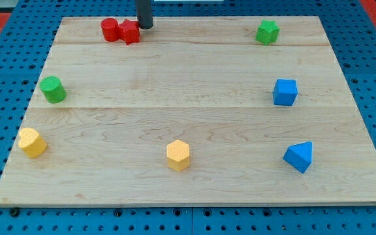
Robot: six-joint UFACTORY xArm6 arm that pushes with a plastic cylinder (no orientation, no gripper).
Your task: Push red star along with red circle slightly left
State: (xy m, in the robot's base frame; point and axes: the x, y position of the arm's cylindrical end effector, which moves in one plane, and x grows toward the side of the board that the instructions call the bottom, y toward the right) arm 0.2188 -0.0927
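Note:
The red star (pixel 130 31) lies near the board's top edge, left of centre. The red circle (pixel 110 29) touches its left side. My tip (pixel 146 27) stands just right of the red star, touching or almost touching it. The rod rises out of the view's top.
A green circle (pixel 53 89) is at the left. A yellow block (pixel 31 142) is at the lower left. A yellow hexagon (pixel 178 155) is at the bottom centre. A green block (pixel 266 31) is at the top right. A blue cube (pixel 284 92) and blue triangle (pixel 299 156) are at the right. The wooden board (pixel 188 85) lies on a blue pegboard.

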